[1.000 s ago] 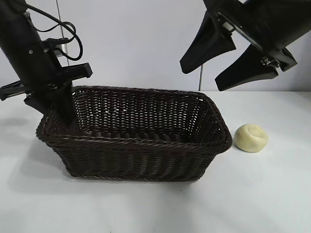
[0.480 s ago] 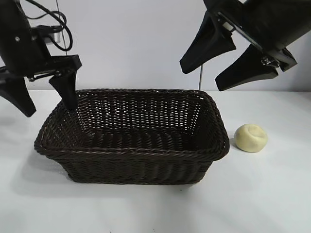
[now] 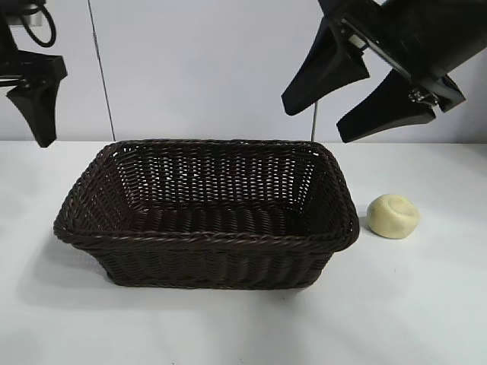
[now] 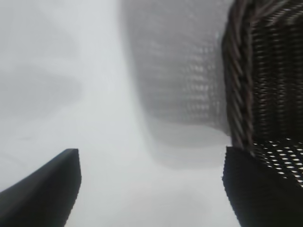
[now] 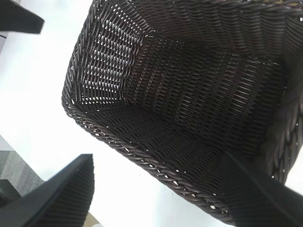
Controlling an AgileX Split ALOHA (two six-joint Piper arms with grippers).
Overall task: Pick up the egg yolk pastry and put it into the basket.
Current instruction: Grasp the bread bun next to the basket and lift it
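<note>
Our left gripper (image 3: 27,114) has lifted clear of the basket (image 3: 205,236) and swung out past its left end; a moment ago its finger was down against that end wall. It now hangs above the table (image 3: 411,304) at the far left of the exterior view, pointing down, its fingers spread and holding nothing. The basket has settled slightly to the left and sits free, empty inside.

That leaves the picking still to do. The egg yolk pastry (image 3: 393,215) lies on the table just beside the basket's right end, apart from the rim and untouched.

Our right gripper (image 3: 351,95) hangs high over the basket's right end, angled downward, jaws wide apart and empty, and has not moved. It is the nearer one, so we judge the reach for the pastry falls to it.
</note>
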